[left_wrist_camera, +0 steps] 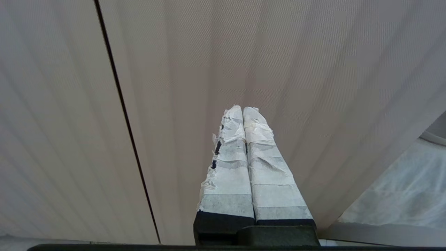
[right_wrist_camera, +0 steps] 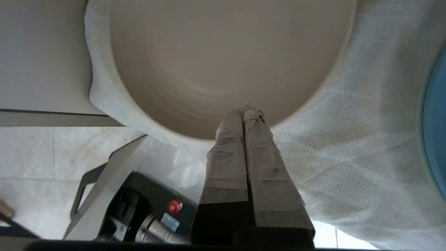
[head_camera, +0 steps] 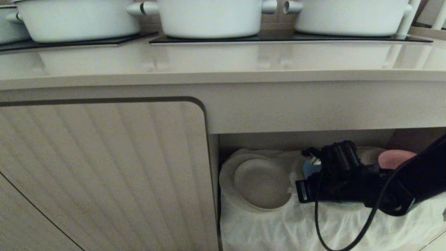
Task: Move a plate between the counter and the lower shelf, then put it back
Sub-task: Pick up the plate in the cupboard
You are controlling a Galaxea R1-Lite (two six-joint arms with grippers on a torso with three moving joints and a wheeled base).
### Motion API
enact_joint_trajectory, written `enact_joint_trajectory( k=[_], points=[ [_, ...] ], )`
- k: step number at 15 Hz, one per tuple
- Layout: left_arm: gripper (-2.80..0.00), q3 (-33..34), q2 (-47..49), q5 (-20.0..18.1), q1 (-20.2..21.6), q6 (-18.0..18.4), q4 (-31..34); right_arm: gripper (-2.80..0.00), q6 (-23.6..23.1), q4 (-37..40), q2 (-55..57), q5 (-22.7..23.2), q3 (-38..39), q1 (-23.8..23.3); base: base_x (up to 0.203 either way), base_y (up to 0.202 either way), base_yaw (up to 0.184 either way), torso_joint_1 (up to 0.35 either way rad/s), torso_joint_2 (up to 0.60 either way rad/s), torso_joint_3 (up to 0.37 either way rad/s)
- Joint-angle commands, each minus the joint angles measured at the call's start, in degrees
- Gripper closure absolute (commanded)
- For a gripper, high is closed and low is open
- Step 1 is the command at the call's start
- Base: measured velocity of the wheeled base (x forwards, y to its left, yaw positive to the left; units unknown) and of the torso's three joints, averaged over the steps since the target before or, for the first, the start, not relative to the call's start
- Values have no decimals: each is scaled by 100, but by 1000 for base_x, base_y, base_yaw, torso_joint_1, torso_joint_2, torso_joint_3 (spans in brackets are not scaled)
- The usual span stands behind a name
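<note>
The right gripper (right_wrist_camera: 245,113) reaches into the lower shelf (head_camera: 313,223), its tape-wrapped fingers (right_wrist_camera: 226,164) pressed flat together with nothing between them. In the right wrist view the fingertips sit at the near rim of the plate (right_wrist_camera: 230,59), the cream dish spreading out just ahead of the jaws; whether the tips actually touch the rim cannot be told. In the head view the plate (head_camera: 263,183) rests tilted on the wrinkled cloth (head_camera: 278,230), just beyond the gripper's tips. A blue plate (right_wrist_camera: 433,125) lies off to one side of the jaws, close by, and a pink plate (head_camera: 395,157) stands further back behind the arm. The counter (head_camera: 223,66) above carries white pots (head_camera: 209,17) on black hob panels (head_camera: 289,37).

The left gripper (left_wrist_camera: 243,111) hangs before the ribbed cabinet door (left_wrist_camera: 278,69), its taped fingers also closed against each other and empty.
</note>
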Motion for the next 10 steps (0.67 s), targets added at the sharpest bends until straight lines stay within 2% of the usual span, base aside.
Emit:
enact_joint_trajectory(
  k=[1,10],
  points=[
    [0,5,-2,3,0,-4,0,0,3,494,4,11,-413,-28,0,0,0,0,0,0],
    [0,1,-2,3,0,-4,0,0,-24,806,435,2,-921,-306,0,0,0,0,0,0]
  ],
)
